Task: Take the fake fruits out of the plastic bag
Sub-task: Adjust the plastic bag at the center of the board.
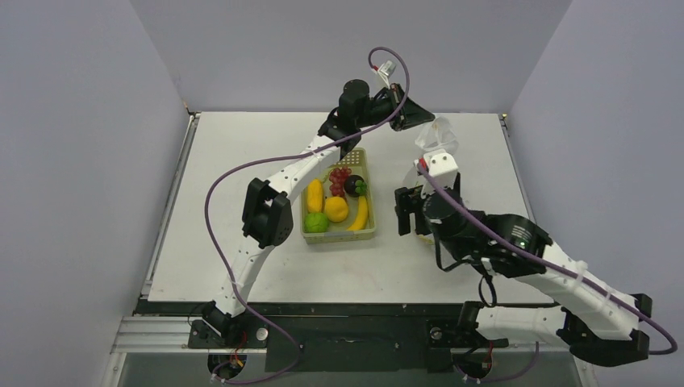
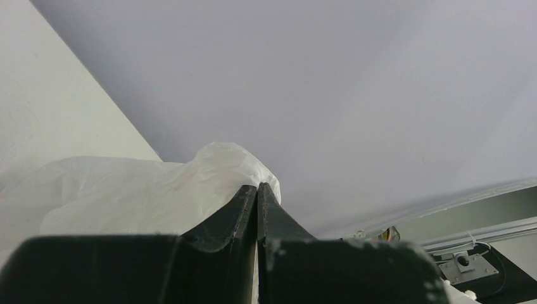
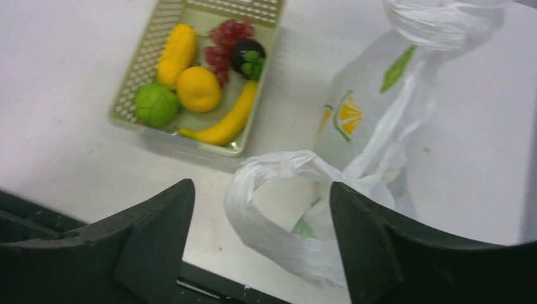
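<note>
The white plastic bag (image 1: 436,139) with lemon and leaf prints hangs from my left gripper (image 1: 424,119), which is shut on its top, raised above the table's far middle. In the left wrist view the jaws (image 2: 258,187) are pressed together on the bag (image 2: 152,190). My right gripper (image 1: 410,214) is open, raised beside the bag. In the right wrist view (image 3: 261,190) a loop handle (image 3: 272,228) lies between its jaws, untouched. The fake fruits lie in the green basket (image 1: 371,234): maroon one (image 1: 355,186), green one (image 1: 315,222), banana (image 1: 360,214), grapes (image 1: 339,179). What the bag (image 3: 373,107) holds is hidden.
The basket (image 3: 130,79) sits left of the bag, between both arms, and also holds a round orange fruit (image 3: 198,88) and a long yellow one (image 3: 177,50). Grey walls enclose the white table (image 1: 242,161) on three sides.
</note>
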